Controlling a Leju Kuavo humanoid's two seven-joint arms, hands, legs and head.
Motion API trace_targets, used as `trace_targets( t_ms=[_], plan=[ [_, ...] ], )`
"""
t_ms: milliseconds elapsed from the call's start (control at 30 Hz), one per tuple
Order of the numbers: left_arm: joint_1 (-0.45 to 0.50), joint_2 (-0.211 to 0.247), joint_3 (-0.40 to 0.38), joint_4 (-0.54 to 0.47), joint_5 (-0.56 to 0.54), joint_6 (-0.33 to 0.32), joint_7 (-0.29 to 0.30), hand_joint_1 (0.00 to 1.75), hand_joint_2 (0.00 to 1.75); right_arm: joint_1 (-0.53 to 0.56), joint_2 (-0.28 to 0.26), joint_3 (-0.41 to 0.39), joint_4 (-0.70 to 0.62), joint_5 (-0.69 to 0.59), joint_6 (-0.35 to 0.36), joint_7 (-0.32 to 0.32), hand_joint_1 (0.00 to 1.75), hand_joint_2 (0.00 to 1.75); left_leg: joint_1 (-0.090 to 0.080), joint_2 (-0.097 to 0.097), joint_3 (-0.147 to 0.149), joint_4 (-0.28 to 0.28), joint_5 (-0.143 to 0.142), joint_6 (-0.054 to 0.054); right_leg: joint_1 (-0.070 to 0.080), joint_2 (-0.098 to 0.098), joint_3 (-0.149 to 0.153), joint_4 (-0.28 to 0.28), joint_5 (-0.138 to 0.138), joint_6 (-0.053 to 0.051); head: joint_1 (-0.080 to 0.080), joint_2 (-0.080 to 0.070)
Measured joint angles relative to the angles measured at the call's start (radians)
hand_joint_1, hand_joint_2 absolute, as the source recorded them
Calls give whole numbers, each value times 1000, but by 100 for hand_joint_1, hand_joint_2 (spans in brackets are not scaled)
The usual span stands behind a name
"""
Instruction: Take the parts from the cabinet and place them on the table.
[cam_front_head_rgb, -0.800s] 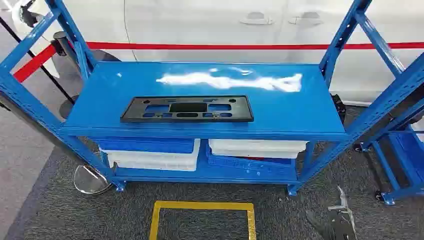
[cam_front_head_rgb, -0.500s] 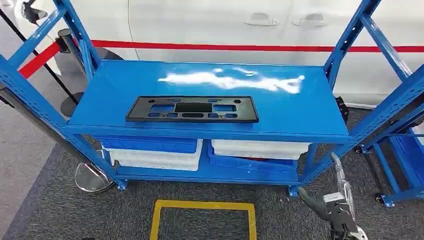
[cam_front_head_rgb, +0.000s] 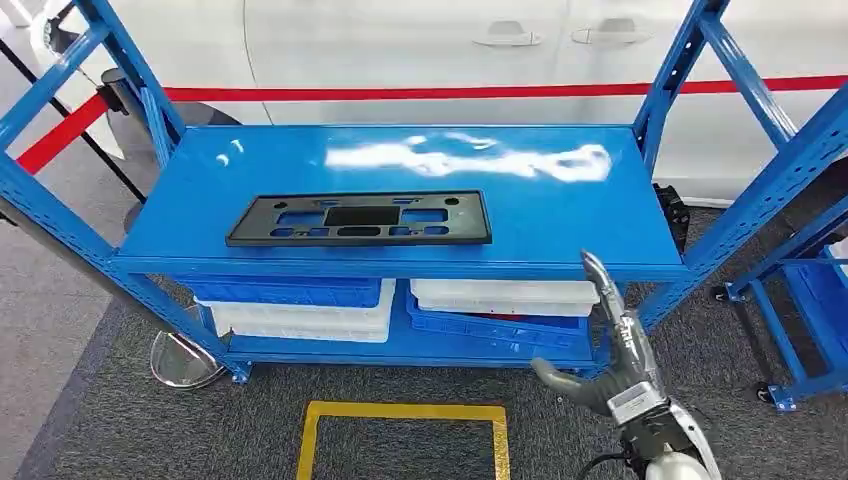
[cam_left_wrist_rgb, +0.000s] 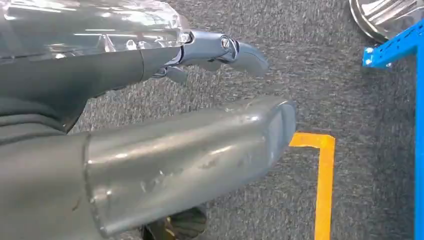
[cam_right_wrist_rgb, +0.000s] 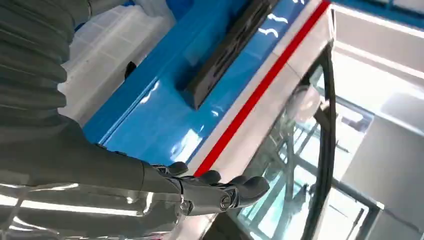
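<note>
Task at start: black part (cam_front_head_rgb: 360, 218) flat on blue shelf (cam_front_head_rgb: 560, 215), untouched. Right hand (cam_front_head_rgb: 608, 350) at 5 o'clock from part, fingers apart, empty. Left hand (cam_left_wrist_rgb: 165, 150) low over floor, empty. Pickup and table placement remain.

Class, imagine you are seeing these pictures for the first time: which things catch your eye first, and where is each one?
The bright blue shelf rack takes the middle of the head view, with a flat black part lying near the front edge of its top shelf. The robot's right hand is raised in front of the rack's right end, fingers apart and holding nothing. Behind the rack runs a white car with a red stripe.
</note>
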Motion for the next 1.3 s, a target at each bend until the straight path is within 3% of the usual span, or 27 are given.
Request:
trace_targets(
  t_ms=[33, 67, 100, 167, 200, 300, 367, 400, 467, 500, 533, 567, 600, 667, 700, 800, 833, 867, 900, 1000, 1033, 1067, 1100, 1167, 1200, 1233, 1300],
  plan=[
    [1, -1, 0, 0, -2, 0, 0, 0, 0, -3, 0, 14, 0, 29, -7, 7, 0, 175, 0, 0, -14, 22, 6, 0, 1, -1, 0, 1, -1, -1, 0, 0],
    [1, -2, 0, 0, -4, -1, 0, 0, 0, -8, 0, 28, 0, 65, -16, 16, 0, 175, 0, 0, -6, -3, 33, 2, 1, 0, 2, 2, -2, 0, 0, 0],
    [1, -3, 0, 0, -8, -2, 0, 0, 0, -17, 0, 44, 0, 95, -24, 22, 0, 175, 0, 0, 22, -67, 76, 5, 0, 0, 3, 3, -3, 1, 0, 0],
    [-2, -3, 0, 0, -10, -5, -1, 0, 0, -35, -3, 85, 0, 163, -44, 40, 0, 175, 1, 1, 109, -258, 169, 11, -1, 2, 11, 3, -9, 8, 0, 0],
    [-4, -5, 0, 2, -11, -7, -1, 0, 0, -43, -5, 103, 2, 192, -53, 48, 0, 175, -5, -1, 119, -283, 152, 13, 7, 3, 9, 6, -11, 13, 0, 0],
    [-5, -6, 0, 3, -24, -12, -2, 0, 0, -64, -6, 163, 12, 281, -85, 78, 0, 175, -8, -2, 115, -284, 158, 29, 6, 4, 8, -1, -5, 29, 2, 0],
    [-7, -11, 0, 5, -28, -15, -3, 0, 0, -80, -8, 202, 25, 336, -106, 99, 0, 175, -1, -1, 120, -299, 169, 48, 1, 3, 8, 7, -15, 41, 2, 0],
    [-9, -13, 0, 5, -31, -18, -3, 0, 0, -88, -7, 222, 35, 364, -119, 109, 0, 175, -2, -1, 121, -302, 170, 56, 2, 2, -10, 45, -44, 41, 6, 0],
    [-12, -14, 0, 8, -41, -19, -3, 0, 0, -102, -8, 257, 63, 414, -141, 131, 0, 175, -6, -1, 117, -302, 171, 61, 3, 3, -85, 197, -120, 45, 9, 0],
    [-12, -14, 0, 8, -42, -21, -3, 0, 0, -105, -8, 274, 79, 438, -151, 140, 0, 175, -9, -1, 116, -301, 170, 62, 3, 3, -121, 268, -145, 45, 8, 0],
    [-12, -15, 0, 8, -44, -22, -3, 0, 0, -108, -7, 291, 95, 461, -160, 148, 0, 175, -11, -1, 116, -301, 170, 63, 3, 3, -143, 306, -147, 44, 9, 0],
    [-12, -16, 0, 8, -45, -23, -3, 0, 0, -112, -7, 311, 115, 488, -171, 158, 0, 175, -14, -2, 117, -300, 169, 64, 4, 2, -141, 296, -125, 41, 8, 0],
    [-13, -17, 0, 9, -50, -26, -3, 0, 0, -118, -6, 327, 131, 510, -179, 166, 0, 175, -17, -3, 119, -299, 168, 65, 6, 2, -118, 240, -83, 35, 9, 0],
    [-16, -21, 0, 11, -60, -31, -3, 0, 0, -132, -2, 356, 163, 557, -200, 186, 0, 175, -22, -5, 126, -299, 165, 65, 17, 3, -26, 52, 13, 13, 10, 0],
    [-17, -27, 0, 14, -62, -33, -4, 0, 0, -141, 1, 369, 180, 580, -210, 195, 0, 175, -22, -4, 125, -300, 164, 64, 22, 1, -5, 11, -1, -1, 7, 0],
    [-19, -29, 0, 17, -70, -39, -5, 0, 0, -165, 21, 407, 247, 649, -231, 232, 0, 175, -18, -2, 120, -301, 166, 45, 30, 2, -8, -2, 8, 2, 7, 0],
    [-21, -31, 0, 18, -74, -40, -5, 0, 0, -172, 29, 416, 269, 668, -232, 245, 0, 175, -20, -1, 123, -305, 167, 41, 28, 3, -6, -9, 11, -2, 6, 0],
    [-22, -30, 0, 18, -80, -43, -5, 0, 0, -178, 42, 428, 295, 689, -232, 260, 0, 175, -24, -1, 121, -297, 158, 35, 12, -1, 2, -24, 19, -6, 7, 0],
    [-23, -33, 0, 19, -82, -48, -6, 0, 0, -189, 55, 441, 325, 708, -232, 275, 0, 175, -22, -1, 115, -274, 141, 30, 13, -2, 8, -30, 20, -11, 3, 0],
    [-25, -34, 0, 20, -92, -54, -4, 0, 0, -217, 88, 482, 417, 758, -229, 320, 0, 175, -10, -1, 11, -60, 37, 13, 13, -4, 6, -26, 20, -12, 0, 0],
    [-24, -34, 0, 21, -96, -57, -3, 0, 0, -223, 98, 493, 448, 774, -227, 333, 0, 175, -7, -1, -15, -10, 28, 9, 12, -5, 5, -25, 19, -12, -1, 0],
    [-24, -34, 0, 22, -97, -60, -3, 0, 0, -229, 106, 504, 476, 789, -225, 347, 0, 175, -3, 0, -20, -8, 43, 5, 11, -5, 6, -23, 17, -10, -2, 0],
    [-24, -34, 0, 22, -98, -63, -3, 0, 0, -233, 117, 515, 505, 805, -224, 361, 0, 175, 0, 0, -2, -53, 79, 2, 10, -4, 6, -21, 15, -8, -1, 0],
    [-26, -34, 0, 22, -107, -69, -3, 0, 0, -247, 137, 533, 552, 833, -221, 386, 0, 175, 8, 1, 84, -235, 176, -5, 5, -2, 7, -10, 8, 2, -2, 0],
    [-28, -35, 0, 23, -109, -72, -2, 0, 0, -256, 147, 540, 574, 846, -217, 399, 0, 175, 9, 0, 109, -286, 166, -7, 5, -2, 5, -5, 3, 9, -1, 0],
    [-30, -37, 0, 27, -114, -76, -1, 0, 0, -269, 156, 547, 600, 859, -207, 414, 0, 175, 3, -4, 106, -290, 170, 3, 11, 2, 1, 2, 1, 15, -6, 0],
    [-31, -37, 1, 27, -114, -92, 2, 0, 0, -285, 179, 558, 642, 875, -179, 444, 0, 175, 2, -5, 101, -284, 168, 20, 12, 3, -2, -4, 4, 24, 0, 0]
  ],
)
